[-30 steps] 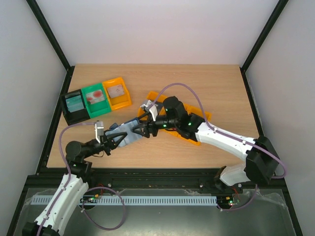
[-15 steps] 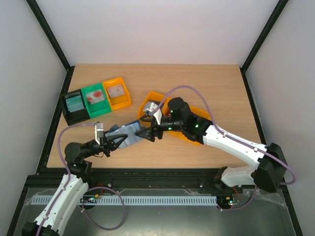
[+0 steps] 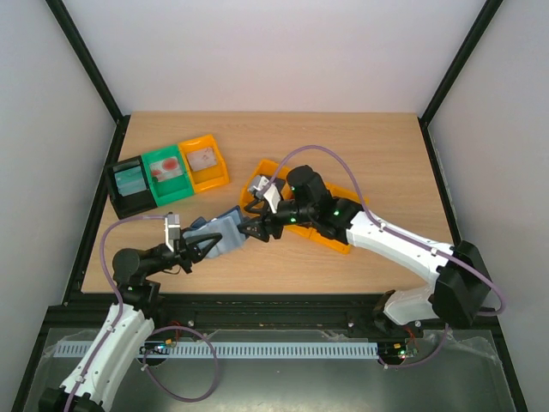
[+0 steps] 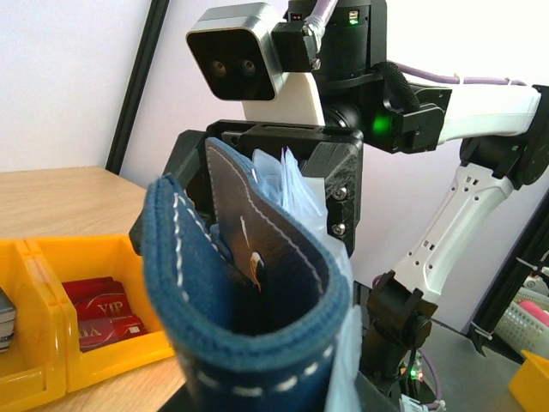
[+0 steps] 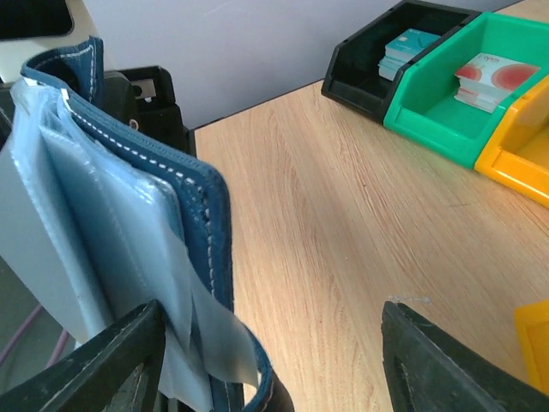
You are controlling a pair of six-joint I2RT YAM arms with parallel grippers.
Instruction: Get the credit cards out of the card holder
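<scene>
Card holder (image 3: 225, 230): front-left part of the table (image 3: 369, 142), held up between the two arms.

Left gripper (image 3: 199, 246): closed narrow on the holder's near-left end. Right gripper (image 3: 256, 230): at the opposite end, jaws spread wide, nothing pinched.

Top view gives the layout only. The holder shows as a small blue-grey patch. An orange tray (image 3: 343, 243) lies partly under the right arm. Three bins sit in a row at back left: black bin (image 3: 129, 193), green bin (image 3: 167, 176), orange bin (image 3: 206, 167).

Left wrist view adds the holder's posture: upright, a navy cover with white stitching, folded open, pale blue pockets (image 4: 296, 184) on its far side. The right arm's black fingers (image 4: 339, 180) stand on either side behind it. Red cards (image 4: 103, 319) printed VIP lie in one tray compartment, which the top view hides under the arm.

Right wrist view adds the gap: both fingers sit far apart at the bottom edge, with the holder's stitched rim and pockets beside one finger and bare wood across the rest. Teal cards (image 5: 410, 45) lie in the black bin and white cards (image 5: 497, 73) with red print in the green bin. Cannot tell whether the pockets hold any card.
</scene>
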